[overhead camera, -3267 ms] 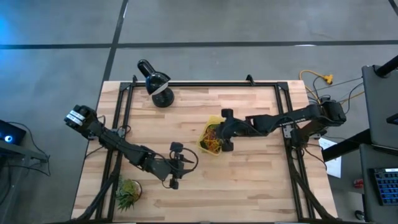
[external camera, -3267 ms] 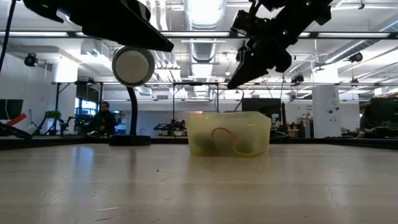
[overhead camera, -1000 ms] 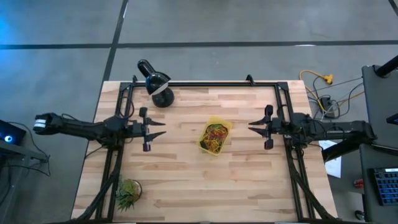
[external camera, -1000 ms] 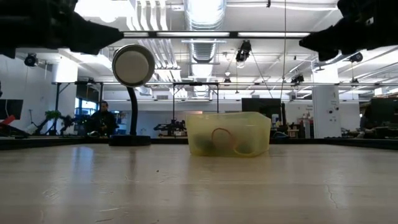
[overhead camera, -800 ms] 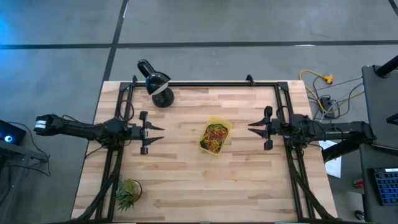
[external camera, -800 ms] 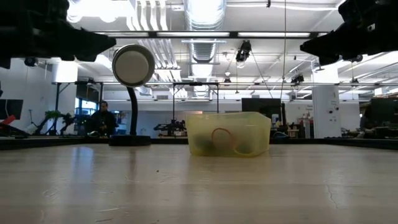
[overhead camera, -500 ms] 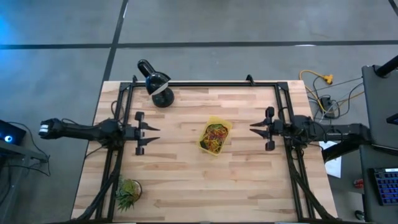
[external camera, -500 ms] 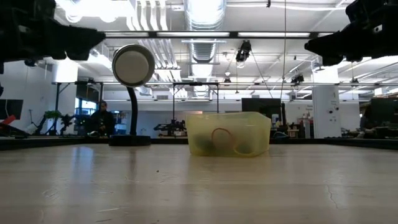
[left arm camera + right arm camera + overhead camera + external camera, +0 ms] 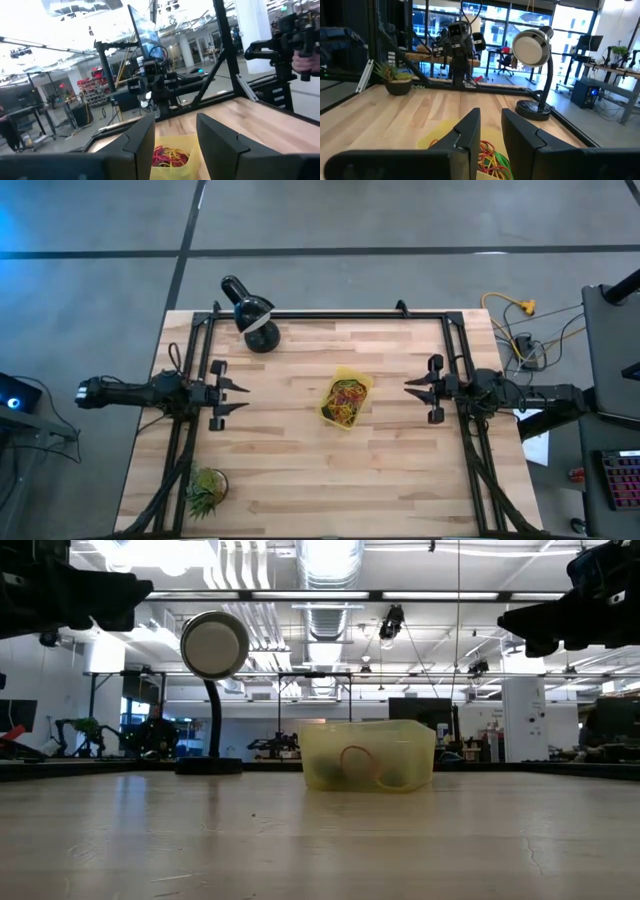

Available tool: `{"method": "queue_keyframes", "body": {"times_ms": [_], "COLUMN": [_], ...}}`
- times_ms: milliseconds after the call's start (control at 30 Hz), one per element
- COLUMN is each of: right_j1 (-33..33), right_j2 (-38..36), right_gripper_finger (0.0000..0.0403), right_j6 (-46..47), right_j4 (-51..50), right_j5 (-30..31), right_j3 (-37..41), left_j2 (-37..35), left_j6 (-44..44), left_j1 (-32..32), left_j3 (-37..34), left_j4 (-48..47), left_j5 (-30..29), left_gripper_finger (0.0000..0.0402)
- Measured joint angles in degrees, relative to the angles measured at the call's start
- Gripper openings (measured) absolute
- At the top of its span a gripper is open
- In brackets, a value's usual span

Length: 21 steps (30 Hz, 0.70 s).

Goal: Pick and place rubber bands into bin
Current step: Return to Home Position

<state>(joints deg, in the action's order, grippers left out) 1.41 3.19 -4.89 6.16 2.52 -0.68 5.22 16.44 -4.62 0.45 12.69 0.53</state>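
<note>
Two grippers are in view and both carry nothing. The left gripper (image 9: 243, 396) hangs over the left side of the table (image 9: 400, 470), above the wood, and points toward the middle. In its wrist view the fingers (image 9: 140, 142) stand apart with a clear gap and nothing is between them. The right gripper (image 9: 408, 393) hangs over the right side and points back at the other one. Its fingers (image 9: 467, 131) are parted only a little, and they too hold nothing.

Between the two grippers, well apart from each, the bin (image 9: 349, 373) sits near the middle of the table, turned a little against the table edges. The rubber bands (image 9: 344, 400) lie inside it as a mixed heap of red, orange, green and yellow loops. In the low view some loops (image 9: 356, 761) show through the pale yellow wall. In both wrist views the bin lies straight ahead of the fingers, on the table below them.

In the high view no loose band shows on the wood outside the bin, so the collecting seems finished. What is left, it seems, is only for the arms to reach their rest pose.

Farther out, the black lamp (image 9: 252, 313) stands at the far edge, and the small plant (image 9: 205, 492) sits at the near left corner.
</note>
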Motion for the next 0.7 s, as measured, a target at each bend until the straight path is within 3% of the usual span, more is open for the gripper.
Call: {"method": "queue_keyframes", "body": {"times_ms": [267,533,700], "right_j1": [0.0,-0.02,0.0], "right_j2": [-0.19,-0.21,-0.21], "right_gripper_finger": [0.0073,0.0073,0.0073], "right_j6": [-0.37,-2.6,-2.56], "right_j4": [-0.31,-0.29,-0.16], "right_j5": [-0.04,-9.71,-8.84], "right_j3": [0.15,0.15,0.15], "left_j2": [-3.59,-3.24,-3.37], "left_j6": [2.47,6.45,5.78], "left_j1": [-0.08,-0.09,-0.08], "left_j3": [-0.04,-0.07,-0.09], "left_j4": [-2.76,-3.27,-3.84], "left_j5": [1.99,14.11,12.97], "left_gripper_finger": [0.013,0.013,0.013]}}
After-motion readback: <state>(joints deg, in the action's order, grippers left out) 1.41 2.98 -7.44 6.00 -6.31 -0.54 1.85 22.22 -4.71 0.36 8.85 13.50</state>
